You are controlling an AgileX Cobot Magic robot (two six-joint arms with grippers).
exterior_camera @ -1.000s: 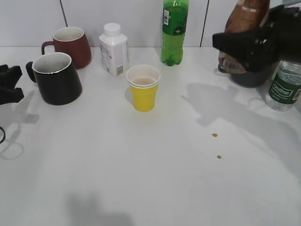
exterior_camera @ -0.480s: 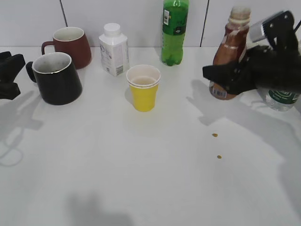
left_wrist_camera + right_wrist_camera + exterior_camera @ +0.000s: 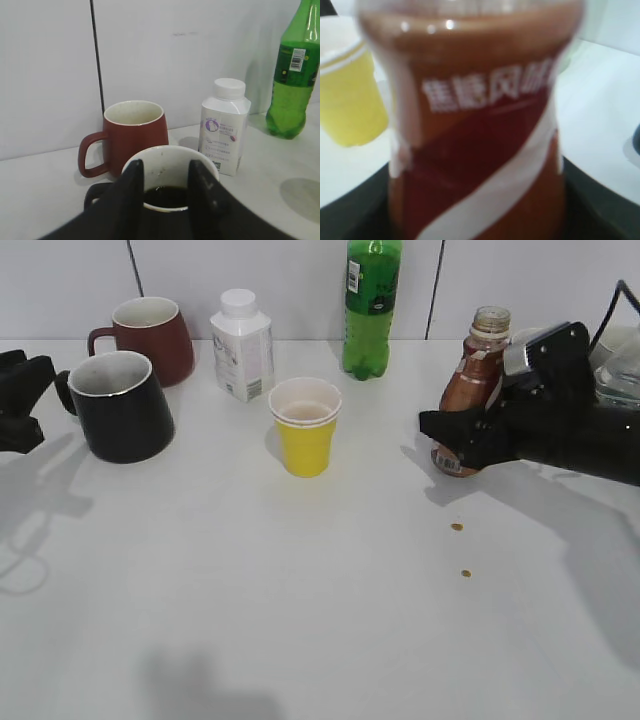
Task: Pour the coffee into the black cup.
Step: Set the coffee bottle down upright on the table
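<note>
While the left hand sits at the counter's 9 o'clock edge, fingers part open left of the black cup, that cup stands upright with dark liquid visible in its white interior. A dark red mug stands at its 1 o'clock. Near centre is a yellow paper cup. At 3 o'clock, the right hand pinches the coffee bottle, upright and uncapped. Two brown drops lie at the bottle's 6 o'clock.

Coffee bottle: brown w/ red-white label; left of it yellow cup, green bottle, glossy black cup.
</note>
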